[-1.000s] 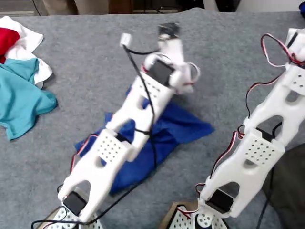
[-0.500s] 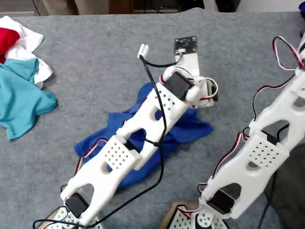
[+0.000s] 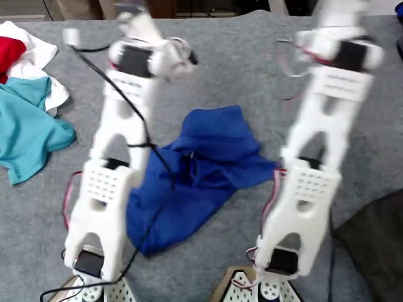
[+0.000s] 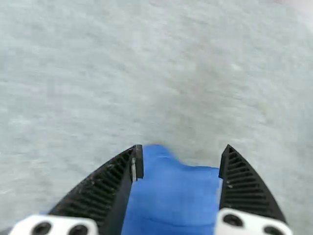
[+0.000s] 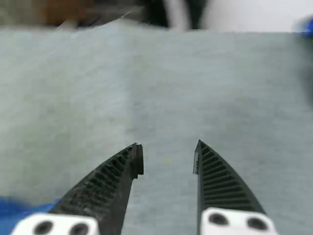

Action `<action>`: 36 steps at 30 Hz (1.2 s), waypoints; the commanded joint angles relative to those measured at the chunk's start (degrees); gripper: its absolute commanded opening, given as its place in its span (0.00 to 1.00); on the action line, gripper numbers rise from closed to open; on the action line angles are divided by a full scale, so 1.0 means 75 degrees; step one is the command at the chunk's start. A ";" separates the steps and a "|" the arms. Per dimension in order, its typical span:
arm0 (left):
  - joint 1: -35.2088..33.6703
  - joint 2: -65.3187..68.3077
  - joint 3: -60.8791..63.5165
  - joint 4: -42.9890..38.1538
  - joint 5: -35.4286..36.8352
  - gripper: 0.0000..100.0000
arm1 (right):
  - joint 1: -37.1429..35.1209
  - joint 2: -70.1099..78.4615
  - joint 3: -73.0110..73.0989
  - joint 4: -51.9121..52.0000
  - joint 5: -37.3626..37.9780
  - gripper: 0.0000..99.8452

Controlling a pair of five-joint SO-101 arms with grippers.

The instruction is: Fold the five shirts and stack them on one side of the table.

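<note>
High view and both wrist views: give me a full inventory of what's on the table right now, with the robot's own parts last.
blue shirt: 1, blue, crumpled at mid-table between the two arms
teal shirt: 1, teal, spread at the table's left edge
white shirt: 1, white, far left corner, just behind the teal one
red shirt: 1, red, lying on the white shirt
dark cloth: 1, dark grey, near right edge; cannot tell if it is a shirt
table: 1, grey fabric surface
left arm: 1, white, left of the blue shirt
right arm: 1, white, right of the blue shirt
left pincer: 1, black fingers, open, blue shirt edge below it
right pincer: 1, black fingers, open, over bare table
</note>
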 commanded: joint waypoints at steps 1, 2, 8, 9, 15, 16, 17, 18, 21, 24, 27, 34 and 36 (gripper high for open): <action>-0.0621 -0.1448 0.2192 0.0117 -0.0387 0.26 | -0.1061 -0.0076 0.0463 0.0094 -0.0059 0.18; -0.0703 -0.1776 0.3001 0.0117 -0.0434 0.26 | -0.1295 -0.0088 0.0533 0.0164 -0.0059 0.18; -0.0891 -0.3558 0.7490 0.0094 -0.0832 0.26 | -0.2303 0.0358 0.0955 0.0234 -0.0809 0.18; -0.0914 -0.3792 0.8088 0.0082 -0.0891 0.26 | -0.2374 0.0522 0.0990 0.0246 -0.0949 0.18; -0.1547 -0.4941 0.9975 0.0082 -0.1184 0.26 | -0.2362 0.1295 0.0932 0.0774 -0.1653 0.21; -0.1664 -0.5070 1.0116 0.0082 -0.1231 0.26 | -0.2303 0.1354 0.0932 0.0903 -0.1735 0.24; -0.1770 -0.5187 1.0221 0.0082 -0.1266 0.26 | -0.2256 0.1389 0.0932 0.1032 -0.1793 0.27; -0.1852 -0.5281 1.0315 0.0082 -0.1289 0.26 | -0.2198 0.1401 0.0932 0.1137 -0.1793 0.31; -0.1958 -0.5386 1.0456 0.0059 -0.1254 0.26 | -0.2057 0.1424 0.0932 0.1207 -0.1770 0.35; -0.1946 -0.5245 1.0467 -0.0328 -0.1078 0.26 | -0.1940 0.1436 0.0955 0.1196 -0.1770 0.35; -0.1946 -0.4988 1.0467 -0.0949 -0.0586 0.26 | -0.1870 0.1565 0.1002 0.1078 -0.1770 0.35; -0.1911 -0.4003 1.0385 -0.2122 0.0012 0.26 | -0.1905 0.2350 0.0920 0.0656 -0.1758 0.33; -0.1723 -0.3780 1.0385 -0.2227 0.0129 0.26 | -0.1893 0.2385 0.0873 0.0598 -0.1758 0.28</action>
